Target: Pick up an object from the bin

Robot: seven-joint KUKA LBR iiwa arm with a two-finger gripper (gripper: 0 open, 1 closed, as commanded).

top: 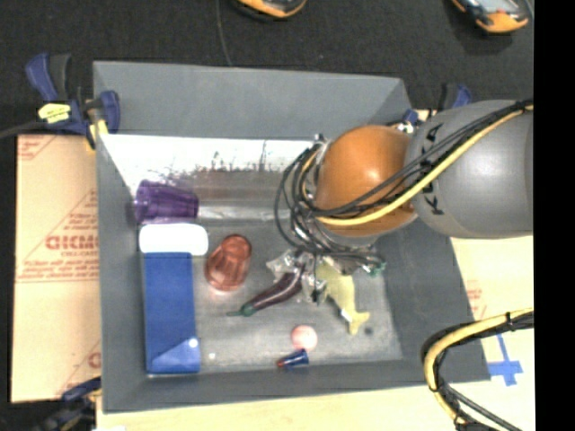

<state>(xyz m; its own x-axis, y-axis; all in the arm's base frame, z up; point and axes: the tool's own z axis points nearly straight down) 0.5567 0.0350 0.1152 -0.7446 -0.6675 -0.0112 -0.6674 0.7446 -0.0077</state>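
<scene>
My gripper hangs below the orange cover, low over the bin's middle right. Right under it lies a dark purple, aubergine-shaped thing with a green stem end pointing to the lower left; its thick end reaches up under the gripper. Just right of the gripper is a pale yellow, banana-like piece, running down to the right. A translucent red cup lies on its side to the gripper's left.
A blue box with a white end fills the bin's left side, with a purple cup behind it. A pink ball and a small blue and red piece lie near the front wall. The arm covers the bin's right rear.
</scene>
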